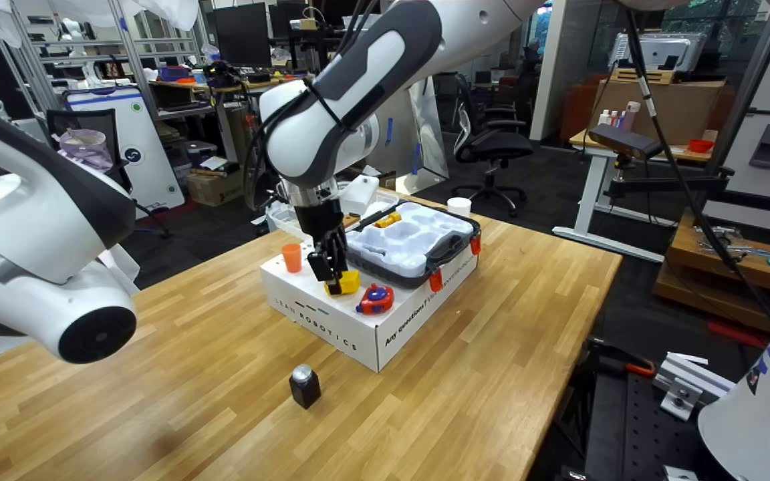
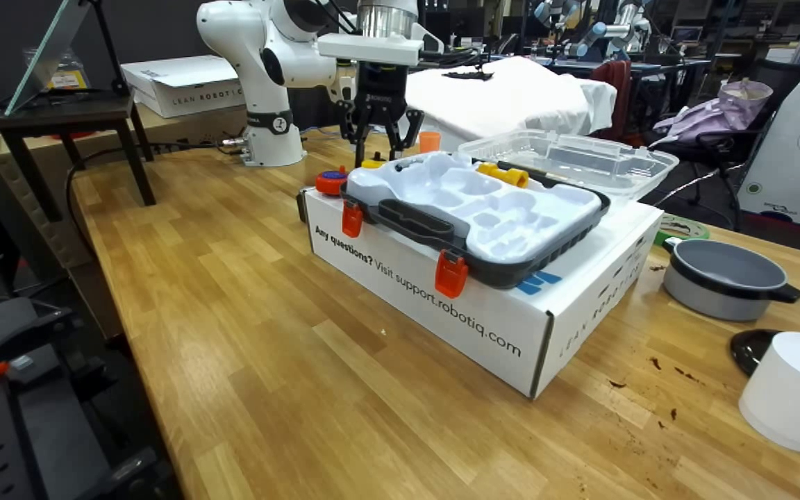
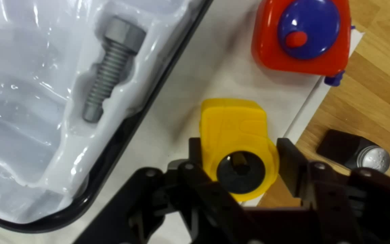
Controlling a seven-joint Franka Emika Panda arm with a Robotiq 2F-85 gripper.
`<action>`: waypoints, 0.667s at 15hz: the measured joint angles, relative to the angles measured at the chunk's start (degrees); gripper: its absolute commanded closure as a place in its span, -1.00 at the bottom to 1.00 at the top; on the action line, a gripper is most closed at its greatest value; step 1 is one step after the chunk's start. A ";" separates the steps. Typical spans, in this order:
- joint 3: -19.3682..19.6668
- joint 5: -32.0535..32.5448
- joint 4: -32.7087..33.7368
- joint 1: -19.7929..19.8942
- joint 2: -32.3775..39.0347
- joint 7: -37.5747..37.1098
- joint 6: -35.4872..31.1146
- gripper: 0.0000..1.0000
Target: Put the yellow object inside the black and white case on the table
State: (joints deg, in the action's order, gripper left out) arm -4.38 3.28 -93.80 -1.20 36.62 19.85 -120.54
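In the wrist view, a robot claw (image 3: pixel 239 153) clasps the yellow object (image 3: pixel 234 127) from both sides. In an exterior view, it is on or just above the white box (image 1: pixel 321 327) on the counter (image 1: pixel 478 347), beside the black and white case (image 1: pixel 408 240). In an exterior view, the claw points down behind the case's orange-red latches (image 2: pixel 451 274).

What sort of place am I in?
Probably a robotics lab: a pale jointed robot arm with blue caps, a white rectangular cardboard box printed LEAN ROBOTICS and a black wheeled office chair.
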 measured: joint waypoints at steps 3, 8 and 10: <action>-0.33 0.08 0.00 -0.02 -0.27 0.89 0.00 0.37; -0.54 0.28 -0.40 0.05 -2.55 2.97 0.01 0.37; -0.44 0.60 -1.36 0.22 -3.98 3.83 0.01 0.37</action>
State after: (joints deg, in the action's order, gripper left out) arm -4.82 3.88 -95.16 -0.98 32.64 23.68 -120.53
